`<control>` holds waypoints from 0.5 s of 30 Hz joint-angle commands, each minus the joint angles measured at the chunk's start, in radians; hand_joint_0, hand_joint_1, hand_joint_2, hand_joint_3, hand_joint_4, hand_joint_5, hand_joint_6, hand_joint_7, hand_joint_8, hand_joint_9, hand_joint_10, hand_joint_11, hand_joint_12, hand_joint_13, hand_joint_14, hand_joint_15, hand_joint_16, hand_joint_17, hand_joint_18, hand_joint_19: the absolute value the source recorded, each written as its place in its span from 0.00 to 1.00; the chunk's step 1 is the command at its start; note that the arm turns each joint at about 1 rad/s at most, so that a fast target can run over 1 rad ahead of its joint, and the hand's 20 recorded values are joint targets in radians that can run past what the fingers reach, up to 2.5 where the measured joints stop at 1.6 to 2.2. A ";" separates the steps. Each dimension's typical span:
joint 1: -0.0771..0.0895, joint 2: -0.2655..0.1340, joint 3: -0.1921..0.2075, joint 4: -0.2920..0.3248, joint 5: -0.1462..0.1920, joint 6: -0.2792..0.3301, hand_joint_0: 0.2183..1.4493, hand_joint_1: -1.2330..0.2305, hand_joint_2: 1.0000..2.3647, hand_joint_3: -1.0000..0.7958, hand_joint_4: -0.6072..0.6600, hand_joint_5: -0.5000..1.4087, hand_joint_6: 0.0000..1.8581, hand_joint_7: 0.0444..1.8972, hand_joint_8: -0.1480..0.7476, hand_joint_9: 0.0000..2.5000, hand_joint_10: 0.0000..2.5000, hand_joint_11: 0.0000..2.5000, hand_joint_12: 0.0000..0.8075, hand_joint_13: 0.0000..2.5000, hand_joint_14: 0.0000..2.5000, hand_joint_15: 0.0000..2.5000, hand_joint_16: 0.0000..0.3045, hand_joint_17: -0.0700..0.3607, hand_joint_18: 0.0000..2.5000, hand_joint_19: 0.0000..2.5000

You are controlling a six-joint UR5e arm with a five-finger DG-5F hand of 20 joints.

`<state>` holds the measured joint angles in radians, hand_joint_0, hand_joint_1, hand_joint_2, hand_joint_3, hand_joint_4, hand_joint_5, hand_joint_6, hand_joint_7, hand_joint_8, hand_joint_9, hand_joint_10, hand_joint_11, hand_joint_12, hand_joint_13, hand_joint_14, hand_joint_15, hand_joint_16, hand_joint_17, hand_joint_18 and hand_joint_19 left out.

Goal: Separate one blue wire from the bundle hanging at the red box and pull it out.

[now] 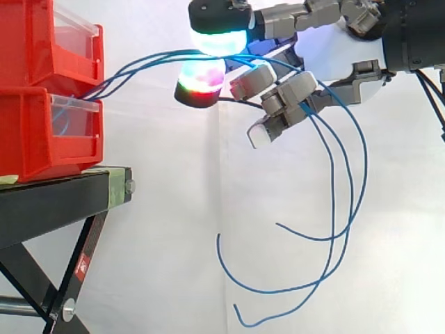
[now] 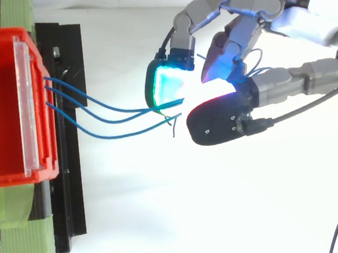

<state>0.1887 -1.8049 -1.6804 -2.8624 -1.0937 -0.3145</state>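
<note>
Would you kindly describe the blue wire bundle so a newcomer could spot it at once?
Start at the stacked red plastic bins on the black stand. From their front, the thin blue wires run right into the robot's hand and hang below it in long loops, the only blue strands against the white curtain.

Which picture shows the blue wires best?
The side view. There the blue wires run from the red box, through the hand, and their loose ends hang down in long curves. The top view shows them leaving the box and reaching the glowing fingertips; much of the rest lies hidden under the hand.
</note>
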 commanded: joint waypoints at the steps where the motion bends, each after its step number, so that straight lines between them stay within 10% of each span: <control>1: 0.000 0.001 0.001 0.000 0.000 0.000 0.36 0.20 0.01 0.44 0.59 0.15 0.51 0.45 0.49 0.47 0.00 0.68 0.51 0.46 0.20 0.67 0.17 0.43 0.35 0.26; 15: 0.000 -0.001 0.001 0.000 0.000 0.000 0.35 0.18 0.01 0.39 0.62 0.14 0.50 0.45 0.50 0.43 0.00 0.67 0.52 0.45 0.18 0.67 0.17 0.44 0.34 0.25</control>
<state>0.1887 -1.8043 -1.6804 -2.8624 -1.0937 -0.3145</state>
